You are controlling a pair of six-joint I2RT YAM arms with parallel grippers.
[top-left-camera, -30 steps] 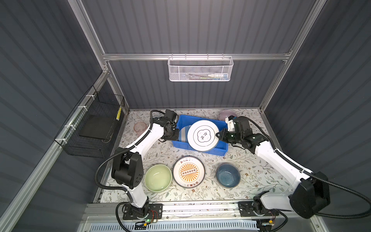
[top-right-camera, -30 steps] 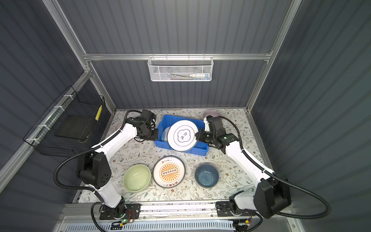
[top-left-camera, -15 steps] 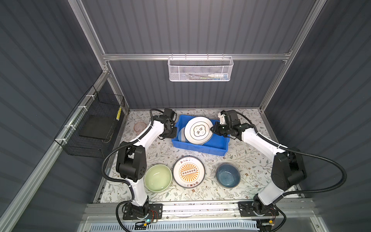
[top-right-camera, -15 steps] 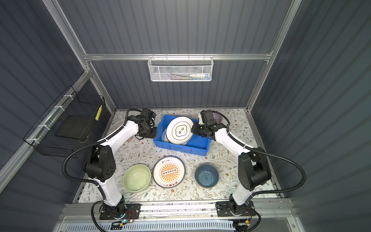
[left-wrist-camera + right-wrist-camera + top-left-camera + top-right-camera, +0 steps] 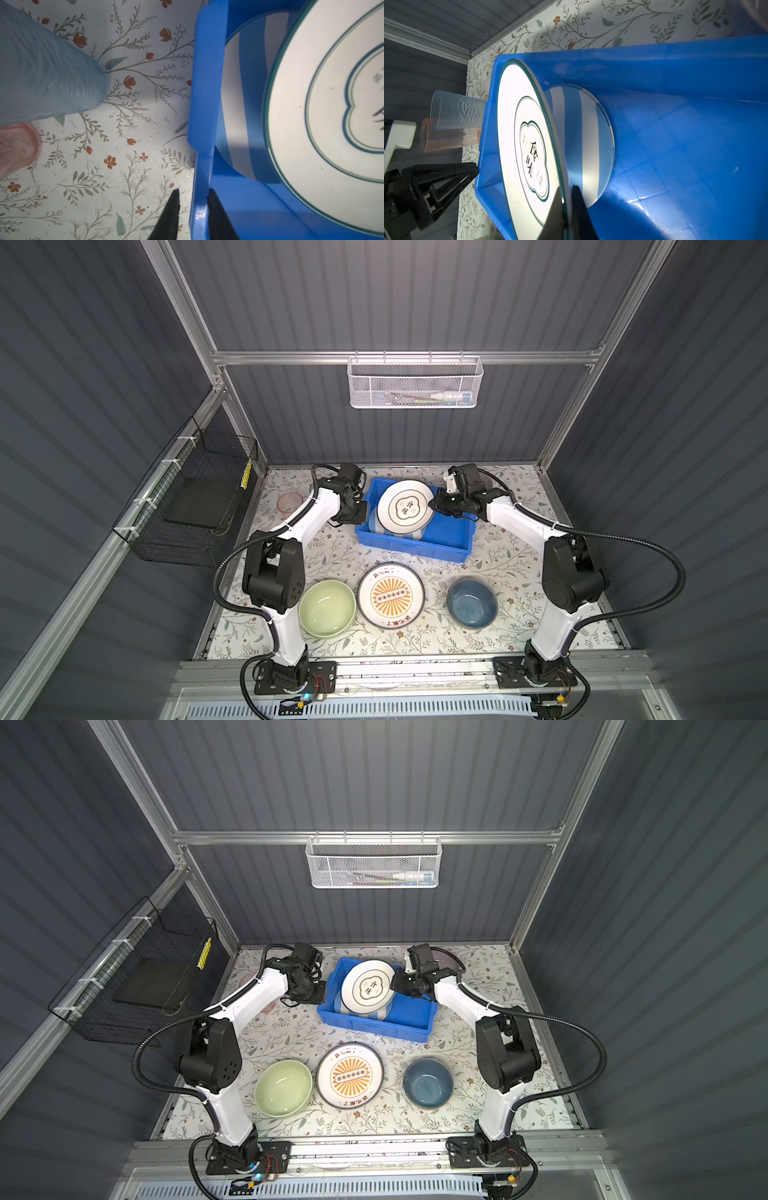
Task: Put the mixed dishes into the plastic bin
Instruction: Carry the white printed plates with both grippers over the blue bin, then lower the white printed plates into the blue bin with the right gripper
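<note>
At the left of a top view, the pink tumbler (image 5: 289, 502) stands on the table. Just right of it, the left gripper (image 5: 359, 512) is at the left wall of the plastic bin (image 5: 415, 549). In the left wrist view, its fingers (image 5: 216, 209) stand one on each side of that wall. They are a little open, with a small gap on the outside, so it is not squeezing.

Inside the bin lies the striped plate (image 5: 411, 534). Above it, the white plate with the dark ring (image 5: 405, 507) hangs tilted. The right gripper (image 5: 434, 504) is pinched tight on that plate's right edge.

I think the step now is putting this plate in. Next, the right arm should lower it flat onto the striped plate and then let go. The other claw can keep the bin from sliding.

Along the bottom, the green bowl (image 5: 327, 608), lettered plate (image 5: 391, 596) and blue bowl (image 5: 472, 603) wait outside the bin.
</note>
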